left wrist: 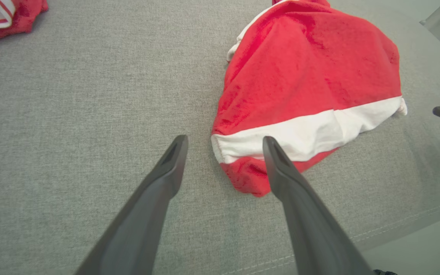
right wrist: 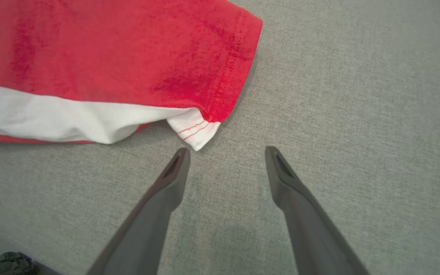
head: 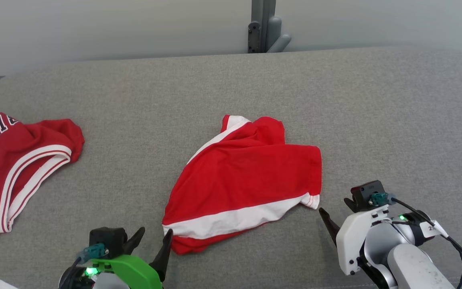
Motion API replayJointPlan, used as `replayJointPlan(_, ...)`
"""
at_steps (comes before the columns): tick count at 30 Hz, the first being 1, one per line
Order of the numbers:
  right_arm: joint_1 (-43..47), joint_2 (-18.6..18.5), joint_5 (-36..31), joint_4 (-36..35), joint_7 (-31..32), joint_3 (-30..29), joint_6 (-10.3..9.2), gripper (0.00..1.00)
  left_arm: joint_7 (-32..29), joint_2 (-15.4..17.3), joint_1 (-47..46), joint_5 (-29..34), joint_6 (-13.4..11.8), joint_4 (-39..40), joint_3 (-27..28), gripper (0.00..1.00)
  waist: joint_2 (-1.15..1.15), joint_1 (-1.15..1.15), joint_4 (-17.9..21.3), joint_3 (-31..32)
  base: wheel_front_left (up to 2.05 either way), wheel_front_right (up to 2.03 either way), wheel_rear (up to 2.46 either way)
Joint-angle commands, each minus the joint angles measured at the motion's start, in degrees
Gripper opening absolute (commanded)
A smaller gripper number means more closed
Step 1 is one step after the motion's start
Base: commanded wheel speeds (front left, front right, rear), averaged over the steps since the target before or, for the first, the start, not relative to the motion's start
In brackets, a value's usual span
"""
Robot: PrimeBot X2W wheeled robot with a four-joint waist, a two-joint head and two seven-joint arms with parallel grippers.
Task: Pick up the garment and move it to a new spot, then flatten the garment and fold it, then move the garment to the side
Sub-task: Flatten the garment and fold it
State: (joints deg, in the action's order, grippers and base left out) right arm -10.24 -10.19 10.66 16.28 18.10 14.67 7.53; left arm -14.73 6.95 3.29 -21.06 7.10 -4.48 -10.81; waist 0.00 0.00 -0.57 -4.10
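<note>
Head view: the crumpled red garment (head: 247, 176) lies on the bench (head: 375, 100), with the left gripper (head: 155, 232) and right gripper (head: 334, 206) at its near corners, jaws spread and empty; left wrist view: its bunched corner (left wrist: 246, 179) risks a one-layer pinch; right wrist view: the white hem corner (right wrist: 195, 133) sits off the gap, so closing may miss.

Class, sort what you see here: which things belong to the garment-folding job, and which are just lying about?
In the job: red garment with white band; left gripper, open; right gripper, open; grey padded surface.
Lying about: red lettered jersey at the left; grey post behind the surface.
</note>
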Motion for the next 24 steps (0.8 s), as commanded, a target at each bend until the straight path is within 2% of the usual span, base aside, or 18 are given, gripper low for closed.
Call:
replayJointPlan(1, -0.97, -0.46, 0.38, -0.1, 0.34, 0.14, -0.08, 1.0, -0.31, 0.67, -1.25, -0.13, 0.21, 0.18, -0.14, 1.0, 0.0, 0.0, -1.12, -2.28, 0.0, 0.0, 0.0)
replayJointPlan(12, -3.94, 0.61, 1.91, 0.56, 0.17, 1.84, -0.08, 1.0, -3.83, 1.39, -6.7, -2.7, 0.37, 0.22, -4.38, 1.0, 0.0, 0.0, -2.63, -8.16, 0.0, 0.0, 0.0)
replayJointPlan(24, -5.51, 0.72, 2.7, 3.31, -1.39, 3.68, -0.08, 1.0, -4.87, 2.32, -7.25, -4.23, 0.13, -1.61, -5.68, 1.0, 0.0, 0.0, -2.01, -8.86, 0.0, 0.0, 0.0)
